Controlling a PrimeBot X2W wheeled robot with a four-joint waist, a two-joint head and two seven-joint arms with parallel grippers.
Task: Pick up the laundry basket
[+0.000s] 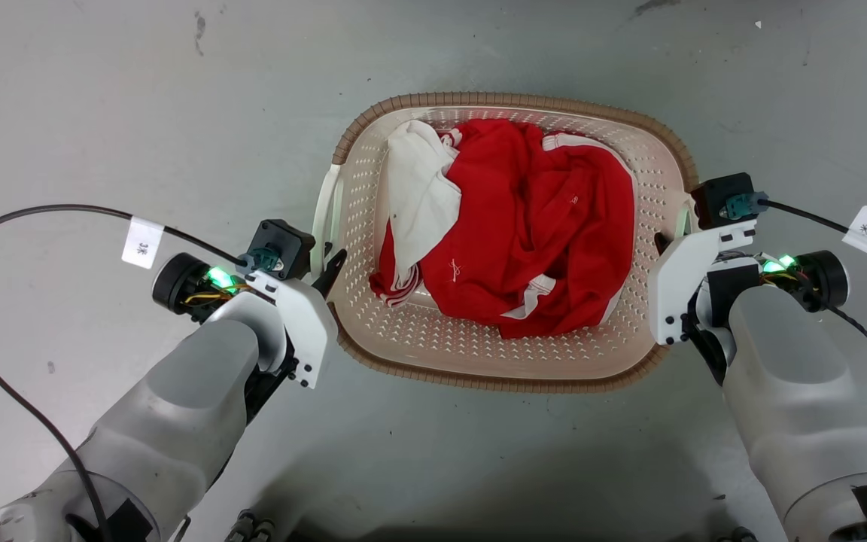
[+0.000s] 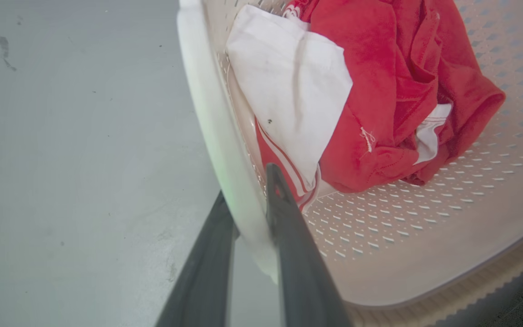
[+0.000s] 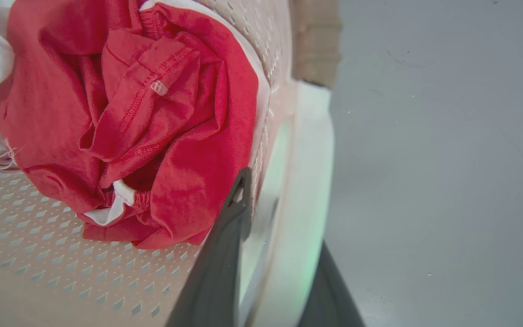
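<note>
Lying long axis left-right, laundry basket [image 1: 479,354]; left gripper [image 2: 245,184], right gripper [image 3: 283,211] clamping handles [image 1: 326,199].

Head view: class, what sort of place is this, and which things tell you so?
Probably a laundry or utility area, perhaps a test room: a laundry basket holding a red garment and a white garment stands directly on a scuffed grey floor.

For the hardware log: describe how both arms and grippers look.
Both forearms, left and right, are rounded pale grey shells ending in white angular plates. Each wrist carries a black camera box, a green light and a black cable with a white paper tag. The left gripper and right gripper each have two long, dark, tapering fingers.
</note>
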